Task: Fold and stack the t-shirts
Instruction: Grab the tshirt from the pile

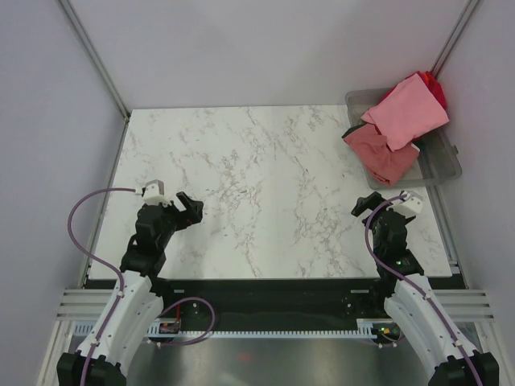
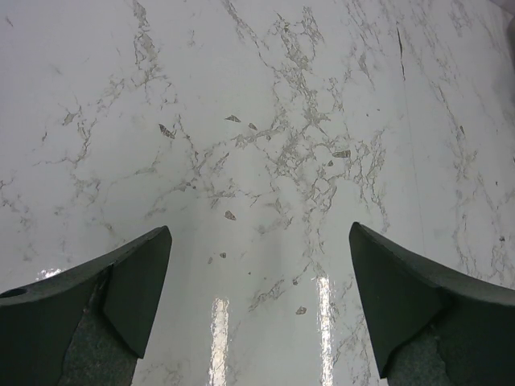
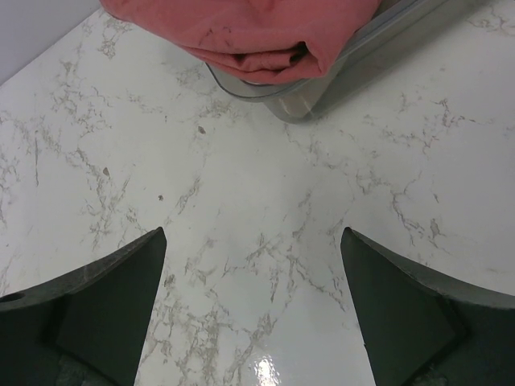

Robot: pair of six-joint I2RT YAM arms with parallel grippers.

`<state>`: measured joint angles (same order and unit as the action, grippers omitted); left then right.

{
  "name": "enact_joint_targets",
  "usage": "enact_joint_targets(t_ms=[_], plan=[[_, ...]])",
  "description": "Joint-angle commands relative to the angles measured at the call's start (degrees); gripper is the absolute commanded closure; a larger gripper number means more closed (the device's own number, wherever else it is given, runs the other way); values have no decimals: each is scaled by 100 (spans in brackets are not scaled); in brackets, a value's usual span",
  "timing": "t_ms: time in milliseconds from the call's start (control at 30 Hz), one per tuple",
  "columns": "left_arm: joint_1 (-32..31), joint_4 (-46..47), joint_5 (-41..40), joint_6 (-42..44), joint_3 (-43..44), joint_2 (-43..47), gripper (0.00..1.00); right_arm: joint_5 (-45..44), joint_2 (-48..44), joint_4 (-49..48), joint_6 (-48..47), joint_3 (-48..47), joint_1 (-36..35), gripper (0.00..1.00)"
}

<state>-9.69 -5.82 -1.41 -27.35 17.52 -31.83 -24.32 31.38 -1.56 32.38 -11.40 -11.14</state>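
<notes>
We hold both arms low over the near part of the marble table [image 1: 265, 177], one at each side, and neither carries anything. Our left gripper [image 1: 190, 211] hovers above the near left of the tabletop; in its wrist view its two dark fingers [image 2: 121, 281] stand wide apart with only bare marble between them. Our right gripper [image 1: 366, 206] sits at the near right, and its jaws are spread just as wide, again with nothing but marble in the gap.

The t-shirts lie heaped in a clear grey tub [image 1: 438, 165] at the far right corner of the table, well apart from the left gripper and nearer the right one. The brick-red shirt [image 1: 378, 151] spills over the tub's left near rim; from the right wrist we see its rolled edge [image 3: 257, 32] hanging over the tub wall [image 3: 362, 56], and we cannot tell whether it touches the marble. A light pink shirt [image 1: 406, 111] lies flat on top of the pile, and a bright red one [image 1: 434, 87] peeks out behind it.
</notes>
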Motion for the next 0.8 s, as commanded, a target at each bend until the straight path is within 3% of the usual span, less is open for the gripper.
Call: enact_joint_targets(t_ms=[0,767], plan=[[20,187,0,72,111,46,0,-100,9,-55,66,-187,-11,2],[20,196,0,72,111,46,0,-161,0,-28,93,-187,-3,2]])
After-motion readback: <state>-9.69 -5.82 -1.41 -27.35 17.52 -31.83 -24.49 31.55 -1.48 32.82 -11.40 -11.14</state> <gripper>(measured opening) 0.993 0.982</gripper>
